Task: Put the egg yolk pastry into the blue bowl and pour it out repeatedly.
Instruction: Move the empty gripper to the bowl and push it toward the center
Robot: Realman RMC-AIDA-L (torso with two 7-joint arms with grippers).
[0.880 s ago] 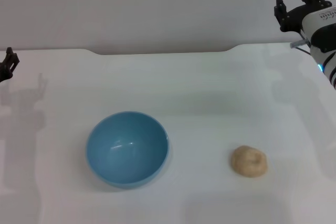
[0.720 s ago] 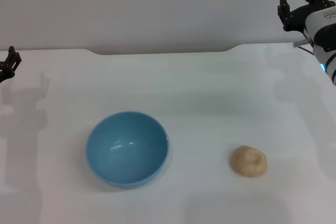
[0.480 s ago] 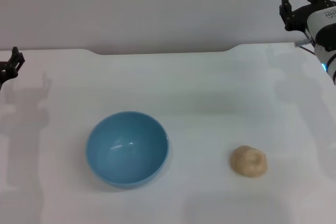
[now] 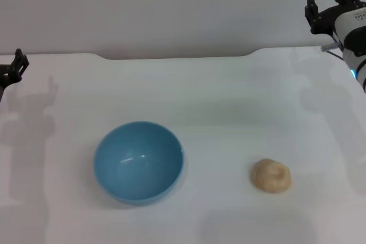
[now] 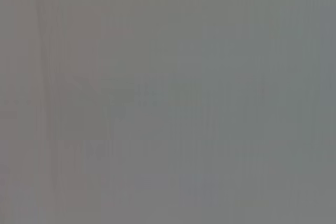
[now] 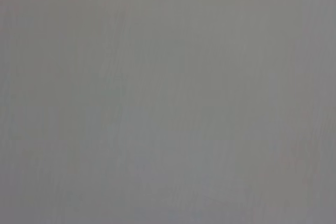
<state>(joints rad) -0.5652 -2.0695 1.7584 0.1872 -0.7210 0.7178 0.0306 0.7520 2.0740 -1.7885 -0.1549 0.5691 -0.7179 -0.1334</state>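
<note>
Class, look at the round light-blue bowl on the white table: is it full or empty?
Empty. The round light-blue bowl stands upright showing only its glossy bare inside; the small tan egg yolk pastry lies apart on the white table.

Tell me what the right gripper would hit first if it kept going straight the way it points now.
Probably nothing on the table. The right gripper sits high at the far right, fingers aimed up and away toward the plain wall, well clear of the egg yolk pastry and blue bowl. Depth is uncertain.

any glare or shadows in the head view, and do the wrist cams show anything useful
Head view: a small glare streak inside the blue bowl; soft arm shadows on the table near both side edges; the egg yolk pastry casts little shadow. Left and right wrist views: plain grey, nothing recognisable.
</note>
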